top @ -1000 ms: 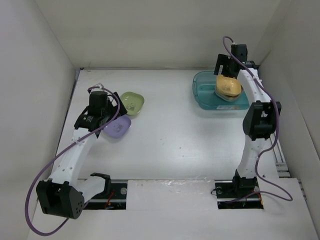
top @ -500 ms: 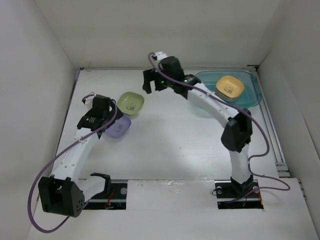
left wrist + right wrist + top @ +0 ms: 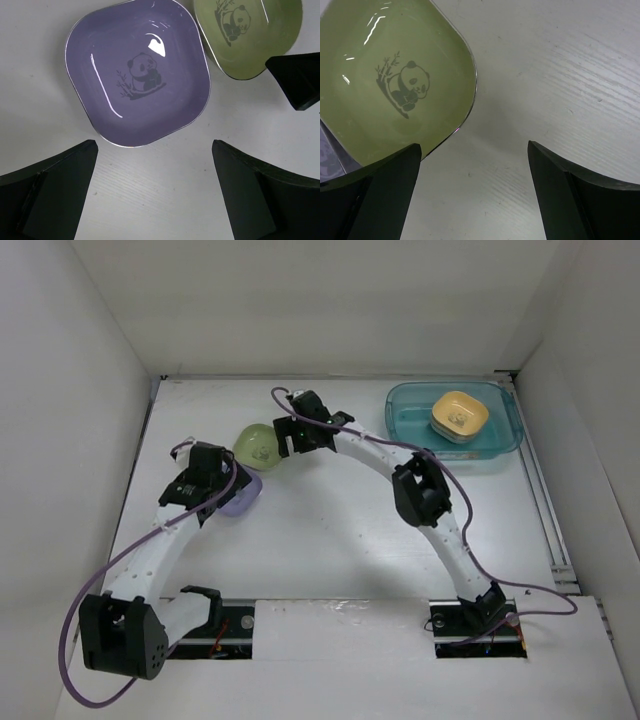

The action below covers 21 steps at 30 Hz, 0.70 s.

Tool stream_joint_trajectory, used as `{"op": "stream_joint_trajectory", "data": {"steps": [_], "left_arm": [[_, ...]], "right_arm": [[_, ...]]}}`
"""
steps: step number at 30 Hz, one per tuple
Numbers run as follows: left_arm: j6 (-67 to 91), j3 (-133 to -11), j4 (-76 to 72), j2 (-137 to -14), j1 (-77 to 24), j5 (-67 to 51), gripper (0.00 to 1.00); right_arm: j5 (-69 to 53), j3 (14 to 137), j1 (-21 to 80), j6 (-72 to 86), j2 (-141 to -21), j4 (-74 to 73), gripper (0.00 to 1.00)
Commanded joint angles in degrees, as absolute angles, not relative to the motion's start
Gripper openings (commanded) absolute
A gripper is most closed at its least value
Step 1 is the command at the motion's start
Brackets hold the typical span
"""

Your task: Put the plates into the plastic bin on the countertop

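A purple plate (image 3: pixel 137 75) with a panda print lies flat on the white countertop (image 3: pixel 330 520), partly under my left arm in the top view (image 3: pixel 240 498). My left gripper (image 3: pixel 152 195) is open and empty just short of its near rim. A green plate (image 3: pixel 390 80) lies beside it (image 3: pixel 257 443) (image 3: pixel 247 30). My right gripper (image 3: pixel 472 192) is open and empty at the green plate's right edge, its left finger over the rim. A yellow-orange plate (image 3: pixel 459 415) lies on others in the teal plastic bin (image 3: pixel 410 412) at the back right.
White walls enclose the countertop on three sides. My right arm (image 3: pixel 400 465) arches across the middle from its base to the green plate. The other gripper's dark fingertip (image 3: pixel 295 80) shows at the right edge of the left wrist view.
My right arm has swung from over the bin across to the left and come down beside the green plate. The bin has stayed in place. My left gripper has come down closer to the purple plate.
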State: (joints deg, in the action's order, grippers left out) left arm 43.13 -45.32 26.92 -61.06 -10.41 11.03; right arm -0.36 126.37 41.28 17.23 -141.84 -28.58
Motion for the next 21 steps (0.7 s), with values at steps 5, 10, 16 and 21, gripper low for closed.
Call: {"op": "stream_joint_trajectory", "data": {"steps": [5, 10, 16, 21], "left_arm": [[43.59, -42.37, 23.55, -60.38, -12.47, 11.33, 1.00], [44.12, -40.61, 22.41, -60.38, -12.48, 10.81, 1.00], [44.12, -40.61, 21.36, -60.38, -12.48, 10.20, 1.00], [42.98, -39.03, 19.08, -60.38, -12.48, 8.00, 1.00]], "right_arm": [[4.65, 132.44, 41.48, 20.47, -145.63, -32.33, 0.86], [8.25, 137.89, 41.48, 21.01, -148.80, -38.05, 0.56], [6.15, 132.28, 40.25, 23.99, -146.78, -35.33, 0.09], [14.41, 126.06, 38.86, 27.07, -139.06, -35.33, 0.00]]}}
